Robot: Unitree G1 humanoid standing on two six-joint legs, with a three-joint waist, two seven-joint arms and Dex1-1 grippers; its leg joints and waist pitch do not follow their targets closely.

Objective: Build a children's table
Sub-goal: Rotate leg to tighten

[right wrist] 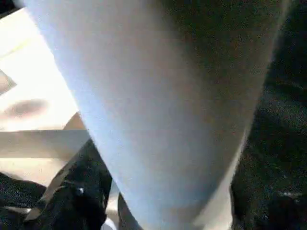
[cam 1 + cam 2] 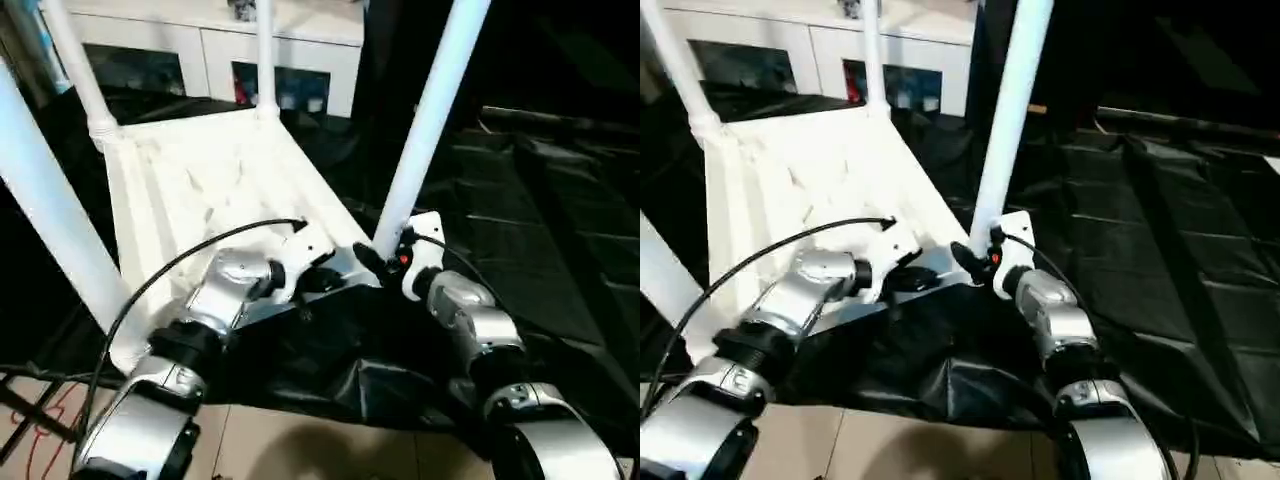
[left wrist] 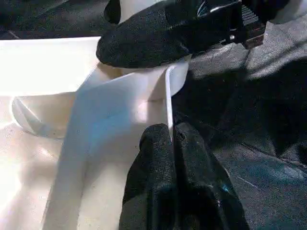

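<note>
Assembly near its end: the children's table (image 2: 200,180) is seen upside down on a black sheet (image 2: 540,220), its ribbed underside turned up and spread from the centre of the head view toward 10 o'clock. Four white legs are stood in its corner sockets. Two are seen at 11 and 12 o'clock, one (image 2: 45,200) at 9 o'clock, and the nearest (image 2: 430,110) rises toward 1 o'clock.

The left gripper (image 3: 172,130) is clenched on the thin upright rim of the top, just beside the near right corner socket. The hold appears intended to keep the light plastic top from sliding or tipping on the slick sheet while that corner is worked.

The right gripper (image 2: 385,258) is set against the base of the nearest leg, right where it enters the socket. Whether it is clamped on the leg or released cannot be told. A low placement would let the leg be pressed or twisted home with little leverage lost.

The leg is seen to lean slightly toward 1 o'clock, so its seating is judged to be the step in hand.

A white cabinet (image 2: 300,50) with glass fronts is visible at 12 o'clock, behind the table and apart from the work.
</note>
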